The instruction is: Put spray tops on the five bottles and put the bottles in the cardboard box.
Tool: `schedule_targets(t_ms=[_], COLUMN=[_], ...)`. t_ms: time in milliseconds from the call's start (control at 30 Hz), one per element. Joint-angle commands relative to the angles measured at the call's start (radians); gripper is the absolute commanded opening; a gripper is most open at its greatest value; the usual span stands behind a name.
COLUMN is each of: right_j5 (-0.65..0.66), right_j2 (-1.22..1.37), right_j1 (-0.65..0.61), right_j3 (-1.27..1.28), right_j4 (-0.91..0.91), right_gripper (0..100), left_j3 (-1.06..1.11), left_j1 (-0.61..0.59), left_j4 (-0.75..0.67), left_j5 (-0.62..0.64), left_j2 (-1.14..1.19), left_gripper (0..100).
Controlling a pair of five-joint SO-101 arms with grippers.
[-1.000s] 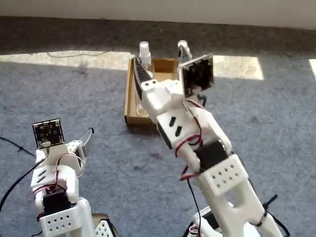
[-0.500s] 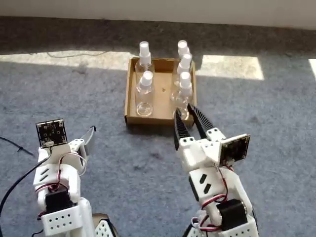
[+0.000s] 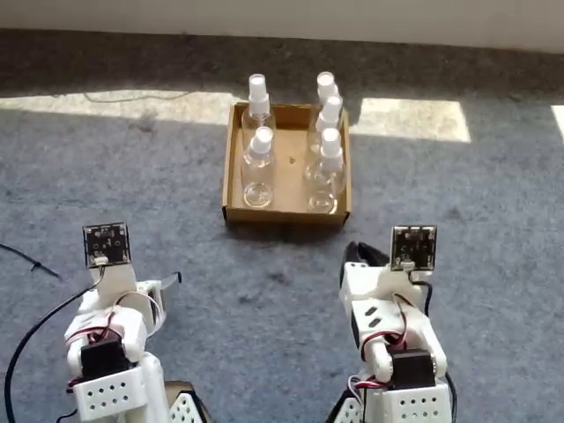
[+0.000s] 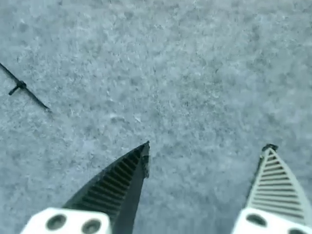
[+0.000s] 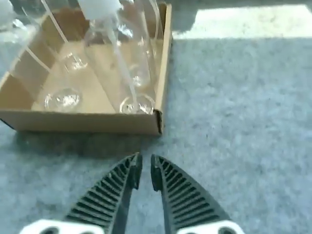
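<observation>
Nearest me, at about 7 o'clock on the grey carpeted worktop (image 3: 176, 203), the left arm is sitting folded in. Its left gripper (image 4: 207, 146) is hanging over bare carpet with the fingers spread wide apart and nothing between them. A thin black cable tie (image 4: 22, 87) is lying on the carpet out at 9 o'clock from that arm.

At 5 o'clock the right arm is sitting tucked in likewise. The right gripper (image 5: 145, 157) is pointing towards 12 o'clock with its fingers drawn almost together, only a sliver of gap at the tips, gripping nothing. It is hovering near the front wall of the box but apart from it.

Further out, at 12 o'clock, the cardboard box (image 3: 282, 214) is resting flat on the carpet. All five bottles (image 3: 257, 172) are standing upright inside it, each wearing a white spray top (image 3: 262, 139). Two are lining the 9 o'clock side and three are crowding close together down the 3 o'clock side. Beyond the box, a patch of sunlight (image 3: 414, 119) is falling across the carpet.
</observation>
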Motion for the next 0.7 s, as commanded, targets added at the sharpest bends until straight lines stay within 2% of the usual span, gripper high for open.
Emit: schedule_targets(t_ms=[0, 67, 200, 333, 533, 667], right_j5=[-0.003, -0.003, -0.003, -0.003, -0.003, -0.005], right_j2=[-0.008, -0.008, -0.008, -0.005, -0.001, -0.001], right_j1=[0.013, 0.013, 0.013, 0.048, 0.189, 0.219], right_j3=[-0.01, -0.005, 0.104, 0.206, 0.206, 0.206], right_j4=[0.088, 0.134, 0.183, 0.268, 0.275, 0.275], right_gripper=[1.1, 1.1, 1.1, 1.1, 1.1, 1.1], left_j3=[0.022, 0.022, 0.022, 0.022, 0.022, 0.022], left_j1=[0.013, 0.013, 0.013, 0.013, 0.013, 0.013], left_j4=[0.055, 0.06, 0.083, 0.086, 0.086, 0.086], left_j5=[-0.152, -0.226, -0.27, -0.272, -0.272, -0.272], left_j2=[0.005, 0.005, 0.005, 0.005, 0.005, 0.005], left_gripper=[13, 0, 7, 8, 8, 8])
